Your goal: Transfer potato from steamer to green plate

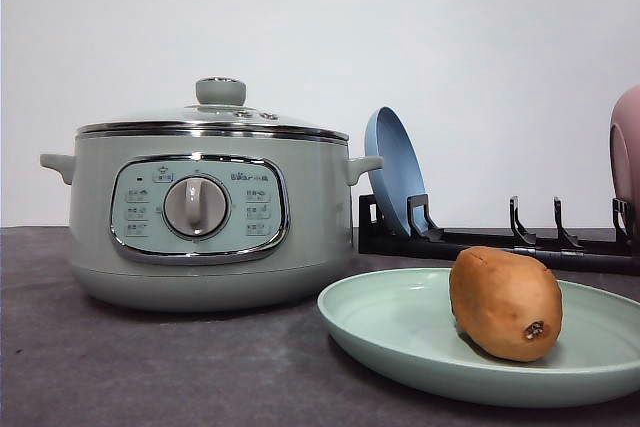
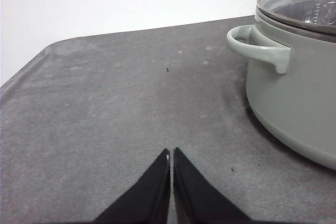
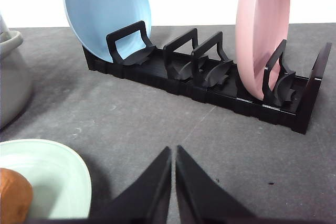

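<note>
Potato (image 1: pixel 505 302) (orange-brown, dark spot near one end) is seen resting on the green plate (image 1: pixel 400 332), on the grey worktop (image 1: pixel 150 367) beside the steamer (image 1: pixel 205 212), whose glass lid is on. Behind, a blue plate (image 1: pixel 393 172) and a pink dish (image 3: pixel 261 30) are stood upright in a black rack (image 3: pixel 220 90). Left gripper (image 2: pixel 171 156) and right gripper (image 3: pixel 174 153) are held above the worktop, jaws closed and empty.

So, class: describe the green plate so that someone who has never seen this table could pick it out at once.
Start at the big sage-green steamer with its glass lid. Lying flat on the dark table just in front of it, to its right, is the green plate, holding a potato. The blue plate and pink dish stand upright in the black rack instead.
</note>
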You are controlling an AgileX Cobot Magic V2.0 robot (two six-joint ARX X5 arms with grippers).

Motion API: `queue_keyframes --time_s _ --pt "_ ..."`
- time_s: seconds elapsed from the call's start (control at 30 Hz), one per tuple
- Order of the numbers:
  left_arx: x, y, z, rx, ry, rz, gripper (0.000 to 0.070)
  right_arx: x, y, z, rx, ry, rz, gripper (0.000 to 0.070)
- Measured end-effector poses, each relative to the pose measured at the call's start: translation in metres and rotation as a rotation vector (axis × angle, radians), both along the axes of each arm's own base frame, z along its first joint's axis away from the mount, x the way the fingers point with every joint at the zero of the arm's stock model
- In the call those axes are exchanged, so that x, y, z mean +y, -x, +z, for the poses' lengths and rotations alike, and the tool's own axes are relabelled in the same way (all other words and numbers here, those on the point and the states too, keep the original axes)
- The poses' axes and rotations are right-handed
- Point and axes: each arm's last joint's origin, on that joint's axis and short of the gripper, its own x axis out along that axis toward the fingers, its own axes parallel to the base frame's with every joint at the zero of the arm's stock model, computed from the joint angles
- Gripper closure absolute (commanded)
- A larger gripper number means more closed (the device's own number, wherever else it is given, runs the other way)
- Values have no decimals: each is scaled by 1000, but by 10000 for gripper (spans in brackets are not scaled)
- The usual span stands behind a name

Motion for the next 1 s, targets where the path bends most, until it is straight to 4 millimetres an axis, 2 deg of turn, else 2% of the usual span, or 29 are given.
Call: queue_keyframes --time_s 1.0 --pt "0 0 0 0 0 0 699 0 0 0 0 0 0 699"
